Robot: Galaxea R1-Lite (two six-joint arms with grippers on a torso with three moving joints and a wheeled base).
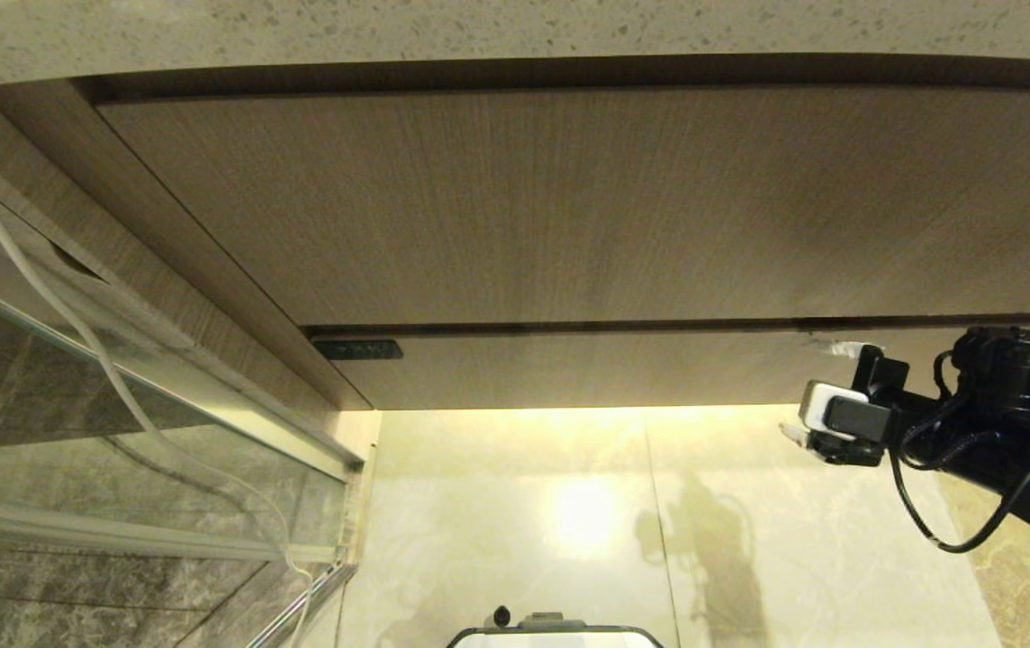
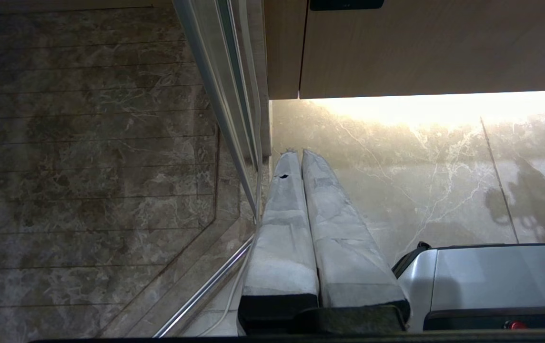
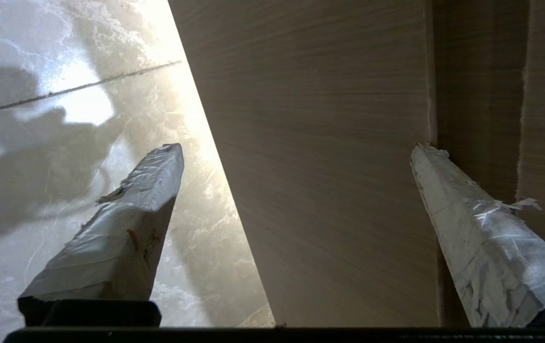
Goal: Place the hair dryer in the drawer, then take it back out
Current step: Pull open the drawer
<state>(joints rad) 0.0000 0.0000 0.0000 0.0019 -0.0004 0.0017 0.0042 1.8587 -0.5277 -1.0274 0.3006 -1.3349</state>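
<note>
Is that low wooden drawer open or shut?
Shut: the drawer front lies flush under the taller panel, only a thin dark seam between them.

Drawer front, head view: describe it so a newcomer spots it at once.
Find the speckled countertop. Below it hangs a tall wood-grain panel. The drawer is the low handle-less strip beneath that, above the lit floor, with a small dark plate at its left end.
</note>
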